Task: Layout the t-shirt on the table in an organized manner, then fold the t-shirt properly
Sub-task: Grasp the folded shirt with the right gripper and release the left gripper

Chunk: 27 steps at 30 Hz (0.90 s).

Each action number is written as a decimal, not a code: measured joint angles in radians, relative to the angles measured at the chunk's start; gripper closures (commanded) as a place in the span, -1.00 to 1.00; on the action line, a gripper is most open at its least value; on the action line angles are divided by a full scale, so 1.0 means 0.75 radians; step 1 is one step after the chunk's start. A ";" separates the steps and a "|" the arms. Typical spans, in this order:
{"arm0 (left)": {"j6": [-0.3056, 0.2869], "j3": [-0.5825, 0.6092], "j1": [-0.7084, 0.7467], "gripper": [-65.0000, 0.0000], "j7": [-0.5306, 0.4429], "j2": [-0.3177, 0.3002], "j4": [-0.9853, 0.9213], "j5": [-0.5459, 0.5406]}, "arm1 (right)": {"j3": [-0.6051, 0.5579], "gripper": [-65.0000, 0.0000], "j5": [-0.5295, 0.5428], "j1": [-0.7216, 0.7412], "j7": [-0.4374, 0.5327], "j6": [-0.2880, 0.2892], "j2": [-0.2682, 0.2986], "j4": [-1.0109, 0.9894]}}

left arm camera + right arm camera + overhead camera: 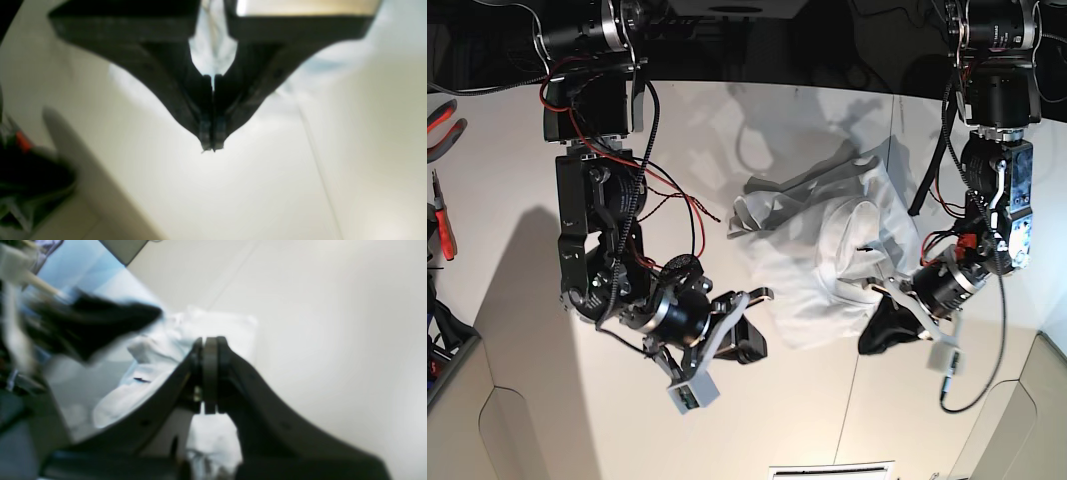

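A: Quick pass, base view, left to right. First the right gripper [745,322], well above the surface [527,330], toward the near edge. Fingers [757,296] pressed together, nothing between them.

B: Wrist view agrees. Right gripper [205,373] closed flat on itself, no cloth in it. T-shirt?

A: T-shirt [822,245] sits bunched and wrinkled in the middle of the surface, nearer the far edge than the near one. Not laid out. One wrinkled flap trails toward the far edge; the hem side reaches toward the near edge.

B: So from the right fingers the cloth lies just beyond and to the side, hem edge near the tips?

A: Well below them, not touching as far as I can tell. Next, left gripper [889,325], at the shirt's other side, right at its edge. Looks closed too.

B: Left wrist view: left gripper [212,133] shut tip to tip, cloth [213,50] behind the fingers, none pinched that I can see.

A: Long axis of the heap runs roughly near edge to far edge, slanted. My call: left arm is nearer the cloth; both must open before any grasp to spread it.
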 measured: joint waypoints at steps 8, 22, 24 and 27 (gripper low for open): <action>-0.001 -0.211 0.009 1.00 0.164 0.000 0.113 -0.069 | -0.409 1.00 -0.388 0.112 0.193 0.033 0.176 -0.002; -0.002 -0.248 0.089 1.00 0.168 -0.001 0.113 -0.065 | -0.826 1.00 -0.527 0.208 0.574 0.039 0.215 -0.432; -0.002 -0.248 0.089 1.00 0.168 0.000 0.113 -0.066 | -0.826 1.00 -0.494 0.207 0.588 0.039 0.208 -0.476; -0.002 -0.248 0.090 1.00 0.168 0.000 0.113 -0.066 | -0.826 1.00 -0.489 0.204 0.631 0.039 0.179 -0.524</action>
